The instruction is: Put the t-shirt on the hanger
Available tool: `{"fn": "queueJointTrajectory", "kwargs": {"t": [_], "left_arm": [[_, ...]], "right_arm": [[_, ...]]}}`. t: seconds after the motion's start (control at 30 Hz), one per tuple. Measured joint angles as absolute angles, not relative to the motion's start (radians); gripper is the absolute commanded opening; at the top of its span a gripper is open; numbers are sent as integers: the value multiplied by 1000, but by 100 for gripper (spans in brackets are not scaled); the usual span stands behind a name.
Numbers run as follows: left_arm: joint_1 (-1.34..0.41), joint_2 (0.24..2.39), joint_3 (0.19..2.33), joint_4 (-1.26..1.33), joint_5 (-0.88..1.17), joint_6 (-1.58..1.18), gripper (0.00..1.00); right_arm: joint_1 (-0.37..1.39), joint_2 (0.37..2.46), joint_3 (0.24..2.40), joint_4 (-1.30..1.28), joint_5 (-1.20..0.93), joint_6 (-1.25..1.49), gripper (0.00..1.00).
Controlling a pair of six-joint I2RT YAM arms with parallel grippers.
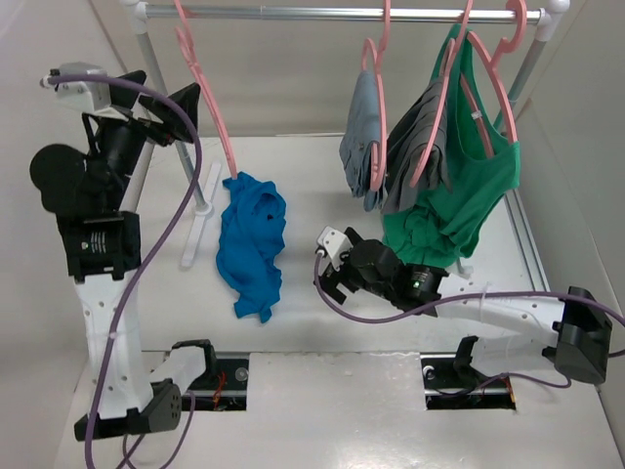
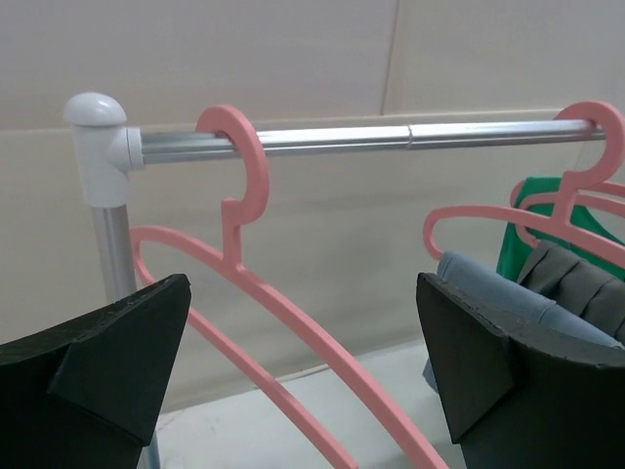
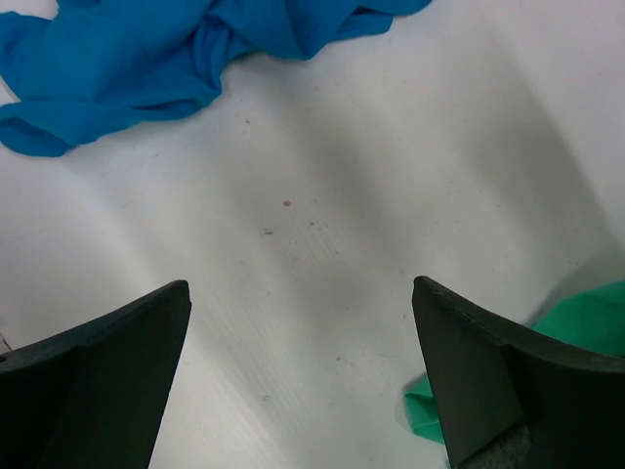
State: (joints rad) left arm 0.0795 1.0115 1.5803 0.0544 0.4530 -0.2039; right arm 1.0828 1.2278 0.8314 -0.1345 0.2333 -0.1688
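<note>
The royal-blue t-shirt (image 1: 252, 244) lies crumpled on the table, left of centre. It also shows at the top left of the right wrist view (image 3: 127, 59). The empty pink hanger (image 1: 210, 107) hangs by its hook from the left end of the rail, and its lower end reaches the t-shirt's top edge. My left gripper (image 1: 181, 109) is open and raised just left of the hanger. In the left wrist view the hanger (image 2: 293, 322) runs between the spread fingers of the left gripper (image 2: 301, 293), apart from both. My right gripper (image 1: 327, 278) is open and empty, low over the table right of the t-shirt; it also shows in its wrist view (image 3: 301, 293).
The silver rail (image 1: 342, 14) spans the back, with its left post (image 1: 176, 137) beside my left arm. Two grey garments (image 1: 366, 137) (image 1: 430, 137) and a green tank top (image 1: 469, 186) hang on pink hangers at the right. The tank top's hem (image 3: 586, 322) lies close to my right gripper.
</note>
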Motion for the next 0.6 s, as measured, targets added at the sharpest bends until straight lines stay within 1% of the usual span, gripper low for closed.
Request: {"fn": "queueJointTrajectory", "kwargs": {"t": [0.27, 0.6], "left_arm": [[76, 1175, 1719, -76, 474, -160, 100], [57, 1209, 1722, -164, 506, -94, 100]], "right_arm": [[1082, 1252, 846, -135, 212, -169, 100], [1083, 1269, 850, -136, 200, -165, 100]]}}
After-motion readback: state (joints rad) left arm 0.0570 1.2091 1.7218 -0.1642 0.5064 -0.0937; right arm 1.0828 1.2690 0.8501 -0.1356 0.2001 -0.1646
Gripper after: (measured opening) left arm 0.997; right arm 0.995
